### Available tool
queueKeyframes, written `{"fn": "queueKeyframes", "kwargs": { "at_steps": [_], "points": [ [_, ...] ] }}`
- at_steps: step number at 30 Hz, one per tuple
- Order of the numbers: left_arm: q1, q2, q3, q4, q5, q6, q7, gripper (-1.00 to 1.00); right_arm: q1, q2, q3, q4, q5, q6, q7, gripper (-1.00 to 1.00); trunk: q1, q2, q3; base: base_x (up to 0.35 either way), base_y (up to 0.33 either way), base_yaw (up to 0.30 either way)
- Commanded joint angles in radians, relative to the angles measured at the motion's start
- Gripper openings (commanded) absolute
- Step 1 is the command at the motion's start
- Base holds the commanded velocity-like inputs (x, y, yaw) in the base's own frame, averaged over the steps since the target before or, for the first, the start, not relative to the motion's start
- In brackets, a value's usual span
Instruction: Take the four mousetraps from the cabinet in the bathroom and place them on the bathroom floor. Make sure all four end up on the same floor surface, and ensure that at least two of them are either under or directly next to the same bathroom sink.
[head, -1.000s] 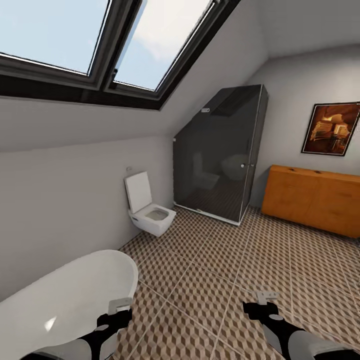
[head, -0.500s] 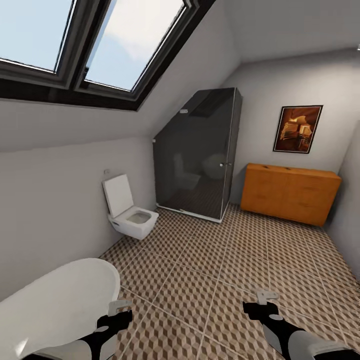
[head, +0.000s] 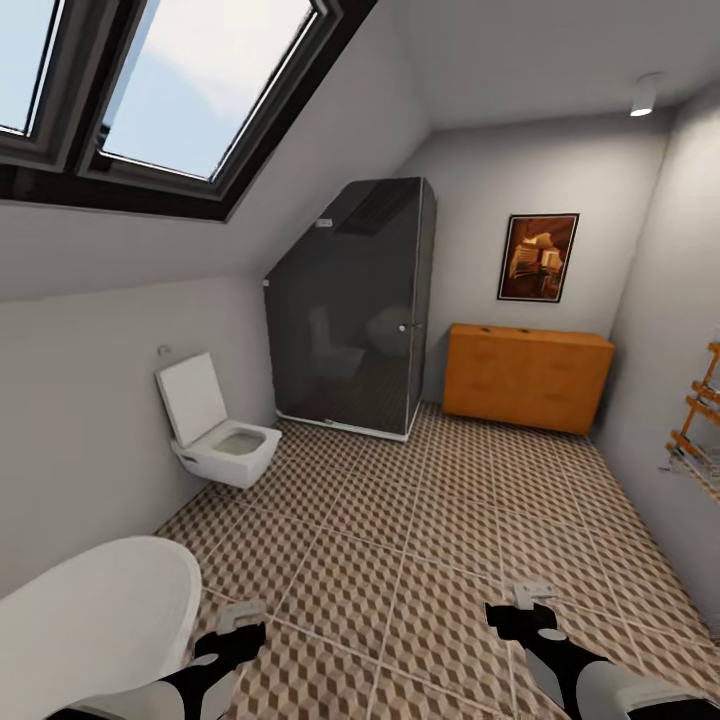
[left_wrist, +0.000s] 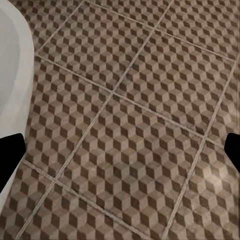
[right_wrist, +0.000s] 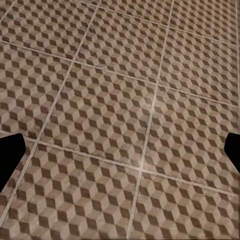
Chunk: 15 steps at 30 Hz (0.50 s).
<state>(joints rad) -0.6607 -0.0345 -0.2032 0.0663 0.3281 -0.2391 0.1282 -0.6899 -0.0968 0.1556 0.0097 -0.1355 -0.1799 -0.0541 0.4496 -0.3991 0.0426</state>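
Pretty bright overall, daylight pouring in from the skylight (head: 170, 90) in the sloped ceiling, plus a small ceiling spot (head: 645, 95) lit near the far right corner. Shadows are super soft, barely any under the toilet (head: 215, 440). The dark glass shower (head: 350, 320) shows faint reflections. Head view has obvious wide-angle bending toward its edges. Wrist views of the bathroom floor (left_wrist: 130, 125) look slightly soft, with a mild sheen.

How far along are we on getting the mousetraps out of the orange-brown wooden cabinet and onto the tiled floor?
Nothing looks done yet: no trap lies on the cube-patterned tiled floor, which stretches between the robot and the wide orange-brown wooden cabinet at the far wall. In hand: nothing. The left gripper and right gripper are open and empty over the tiles. Left: drive over, fetch all four traps, place them on the floor.
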Motion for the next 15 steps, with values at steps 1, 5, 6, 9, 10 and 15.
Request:
{"fn": "queueKeyframes", "kwargs": {
  "at_steps": [1, 5, 6, 9, 10, 15],
  "points": [
    [-0.001, -0.001, -0.009, 0.004, 0.007, -0.006, 0.002, 1.00, 0.000, 0.000, 0.008, 0.001, -0.010, -0.003, -0.001, 1.00, 0.000, -0.001, 0.000, 0.000, 0.000, -0.269],
    [-0.001, -0.002, -0.009, 0.003, 0.008, -0.006, 0.002, 1.00, 0.000, 0.000, 0.008, 0.001, -0.010, -0.003, -0.001, 1.00, 0.000, -0.001, 0.000, 0.000, 0.000, -0.270],
    [-0.001, -0.002, -0.009, 0.003, 0.008, -0.006, 0.002, 1.00, 0.000, 0.000, 0.008, 0.001, -0.010, -0.003, -0.001, 1.00, 0.000, -0.001, 0.000, 0.000, 0.000, -0.270],
    [-0.001, -0.002, -0.009, 0.003, 0.008, -0.006, 0.002, 1.00, 0.000, 0.000, 0.009, 0.001, -0.010, -0.003, -0.001, 1.00, 0.000, -0.001, 0.000, 0.000, 0.000, -0.270],
    [-0.002, -0.002, -0.009, 0.003, 0.008, -0.006, 0.002, 1.00, 0.000, 0.000, 0.009, 0.001, -0.010, -0.003, -0.001, 1.00, 0.000, -0.001, 0.000, 0.000, 0.000, -0.271],
    [-0.001, -0.002, -0.009, 0.003, 0.008, -0.006, 0.002, 1.00, 0.000, 0.000, 0.009, 0.001, -0.010, -0.003, -0.001, 1.00, 0.000, -0.001, 0.000, 0.000, 0.000, -0.271]
  ]
}}
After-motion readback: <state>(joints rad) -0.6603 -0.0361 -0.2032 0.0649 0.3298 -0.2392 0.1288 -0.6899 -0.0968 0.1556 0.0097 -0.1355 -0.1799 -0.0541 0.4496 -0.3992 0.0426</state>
